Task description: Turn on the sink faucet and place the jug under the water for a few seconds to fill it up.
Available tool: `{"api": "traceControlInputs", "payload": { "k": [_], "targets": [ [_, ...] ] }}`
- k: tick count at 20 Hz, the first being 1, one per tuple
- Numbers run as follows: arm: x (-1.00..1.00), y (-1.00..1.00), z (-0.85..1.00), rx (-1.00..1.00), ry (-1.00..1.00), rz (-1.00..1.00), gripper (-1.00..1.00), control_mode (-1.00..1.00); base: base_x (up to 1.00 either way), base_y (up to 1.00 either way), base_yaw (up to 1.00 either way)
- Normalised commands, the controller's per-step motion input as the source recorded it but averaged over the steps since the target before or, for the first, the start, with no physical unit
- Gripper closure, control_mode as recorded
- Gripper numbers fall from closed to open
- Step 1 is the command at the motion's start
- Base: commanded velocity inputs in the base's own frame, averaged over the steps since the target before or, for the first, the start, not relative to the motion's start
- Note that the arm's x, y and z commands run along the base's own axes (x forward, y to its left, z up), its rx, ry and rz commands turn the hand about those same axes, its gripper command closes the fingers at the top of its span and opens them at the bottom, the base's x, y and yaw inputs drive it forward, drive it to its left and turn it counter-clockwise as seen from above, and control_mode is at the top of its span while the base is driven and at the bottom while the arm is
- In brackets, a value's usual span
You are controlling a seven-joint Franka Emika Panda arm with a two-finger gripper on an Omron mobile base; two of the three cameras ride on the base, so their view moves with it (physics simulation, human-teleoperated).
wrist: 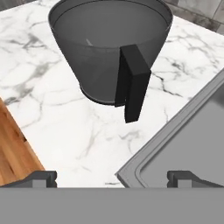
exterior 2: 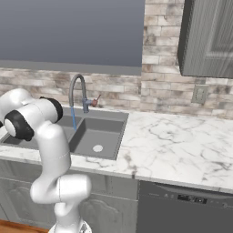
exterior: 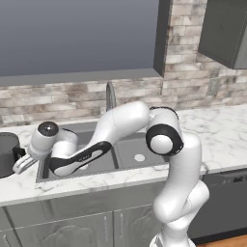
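End effector [wrist: 112, 178] open, facing jug [wrist: 105, 52] handle, bare counter [wrist: 57, 109] between, sink [wrist: 175, 148] rim beside.

The jug [wrist: 109, 48] stands upright on the counter [wrist: 52, 87], left of the sink [exterior: 128, 152], its handle turned toward the gripper [exterior: 21, 164] just beside it. The sink faucet [exterior 2: 78, 93] rises behind the basins, and the water [exterior 2: 73, 122] falls from it into the sink.

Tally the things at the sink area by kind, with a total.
Jug: 1
Sink faucet: 1
Water stream: 1
Sink basins: 2
Gripper, open: 1
Wall outlet: 1
Total: 7
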Motion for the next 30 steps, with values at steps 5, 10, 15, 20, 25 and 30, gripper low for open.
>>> {"api": "traceControlInputs", "payload": {
  "k": [5, 10, 15, 20, 25, 30],
  "targets": [
    [0.21, 0.00, 0.00, 0.00, 0.00, 0.00, -1.00, -1.00, 0.00, 0.00, 0.00],
    [0.22, 0.00, 0.00, 0.00, 0.00, 0.00, -1.00, -1.00, 0.00, 0.00, 0.00],
    [0.06, 0.03, -0.05, 0.00, 0.00, 0.00, -1.00, -1.00, 0.00, 0.00, 0.00],
    [0.10, 0.07, -0.04, -0.01, 0.01, 0.00, -1.00, -1.00, 0.00, 0.00, 0.00],
    [0.20, 0.14, -0.02, -0.02, 0.00, 0.00, -1.00, -1.00, 0.00, 0.00, 0.00],
    [0.22, 0.19, -0.07, -0.03, 0.00, 0.00, -1.00, -1.00, 0.00, 0.00, 0.00]
  ]
}}
